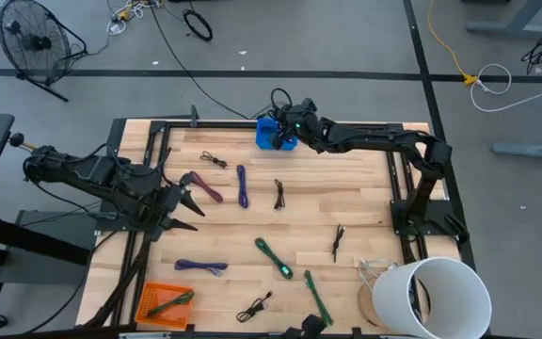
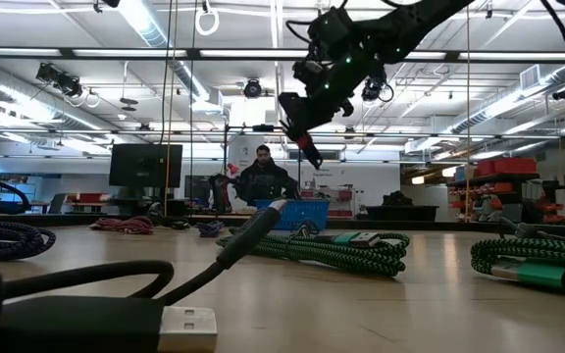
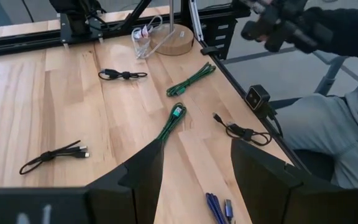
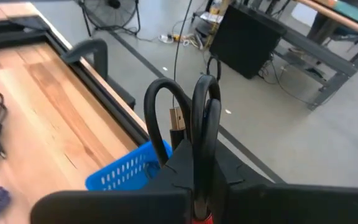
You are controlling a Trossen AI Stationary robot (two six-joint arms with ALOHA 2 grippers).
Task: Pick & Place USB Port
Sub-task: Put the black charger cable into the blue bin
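Observation:
My right gripper [image 1: 286, 126] reaches from the table's right to the blue basket [image 1: 269, 135] at the far edge. It is shut on a coiled black USB cable [image 4: 185, 106]. In the low view it [image 2: 308, 126] hangs high above the table, over the basket [image 2: 297, 211]. My left gripper [image 1: 186, 205] is open above the table's left part, beside a purple cable [image 1: 205, 186]. Several more cables lie flat on the wood: purple [image 1: 242, 185], black [image 1: 278, 194], green [image 1: 274, 257], blue-purple [image 1: 200, 267]. My right gripper pinches the black cable's coil between its two fingers [image 4: 199, 163]. The loops [image 4: 164, 98] and the USB plug [image 4: 178, 118] stick out past the fingertips. The fingers come slanting down from the table's right. The cable is lifted clear, above the blue basket [image 4: 128, 169].
An orange tray [image 1: 149, 311] with a green cable sits at the near left corner. A white bucket [image 1: 436, 299] and a wooden disc [image 1: 370, 294] stand near right. A black metal frame [image 1: 158, 132] borders the table. A person [image 2: 266, 178] sits beyond the far edge.

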